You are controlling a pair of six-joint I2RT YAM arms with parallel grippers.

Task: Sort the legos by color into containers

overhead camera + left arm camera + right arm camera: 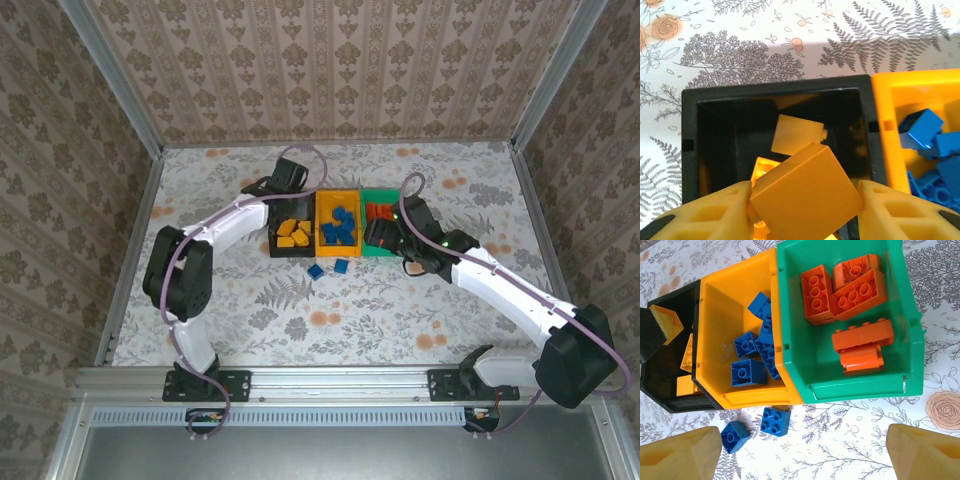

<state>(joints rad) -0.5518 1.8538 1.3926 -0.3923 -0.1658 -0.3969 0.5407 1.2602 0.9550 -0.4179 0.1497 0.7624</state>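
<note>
Right now a yellow-orange brick [805, 192] sits tilted between the fingers of my left gripper [805, 202]. It touches both pads as far as I can see, but the jaws are opening to let it go. It hangs over the black bin [690, 120], where other yellow-orange bricks [795, 135] lie on the floor. On its right the black bin is joined to the yellow-orange bin [720, 295], which holds blue bricks [747, 372]. Next in the row comes the green bin [800, 340], which holds red-orange bricks [860, 292]. The row stands about the middle of the table [850, 440], somewhat toward its far edge. Two loose blue bricks [775, 420] lie on the table just beside the near wall of the yellow-orange bin. My right gripper [802, 460] hovers above the table on the near side of the bins, jaws wide apart, holding nothing.
</note>
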